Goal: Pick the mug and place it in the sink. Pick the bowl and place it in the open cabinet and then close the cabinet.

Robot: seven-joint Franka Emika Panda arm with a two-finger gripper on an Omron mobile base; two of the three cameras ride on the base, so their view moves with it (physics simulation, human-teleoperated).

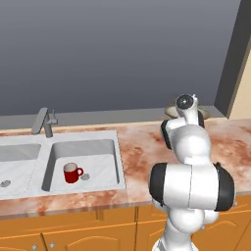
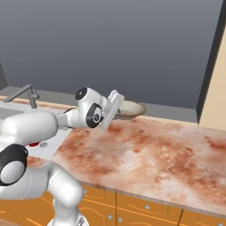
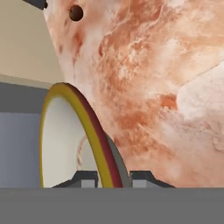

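The red mug [image 1: 72, 172] stands upright in the right basin of the sink [image 1: 119, 162], next to the drain. The bowl [image 2: 131, 109] is at the back of the counter near the wall; its edge [image 1: 171, 112] peeks out behind my wrist. My gripper [image 2: 118, 113] reaches to the bowl's near side. In the hand view the tan-olive rim of the bowl [image 3: 94, 131] runs between my two fingertips, and the gripper [image 3: 113, 177] is shut on it. Whether the bowl rests on the counter or hangs just above it I cannot tell. The open cabinet is out of view.
The marbled orange counter [image 2: 145, 150] stretches right of the bowl to a beige side wall [image 2: 214, 88]. A grey faucet [image 1: 45, 121] stands behind the sink. Orange fronts [image 1: 73, 235] with small knobs run under the counter.
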